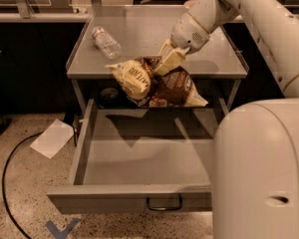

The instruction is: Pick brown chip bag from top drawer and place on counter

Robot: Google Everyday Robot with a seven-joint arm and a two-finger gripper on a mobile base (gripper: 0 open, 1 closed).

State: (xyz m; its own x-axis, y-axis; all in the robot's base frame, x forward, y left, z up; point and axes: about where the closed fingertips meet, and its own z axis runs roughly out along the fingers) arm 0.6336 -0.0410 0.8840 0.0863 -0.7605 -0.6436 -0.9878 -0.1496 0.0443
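My gripper is shut on the brown chip bag and holds it in the air, level with the front edge of the counter. The bag is crumpled, dark brown with cream edges, and hangs tilted below the fingers. The top drawer is pulled open below it and its inside shows bare grey metal. Its dark wire handle is on the front panel.
A clear plastic bottle lies on the counter's left side. A white bowl sits at the counter's back right. A white paper and a black cable lie on the floor to the left. My arm's white body fills the right foreground.
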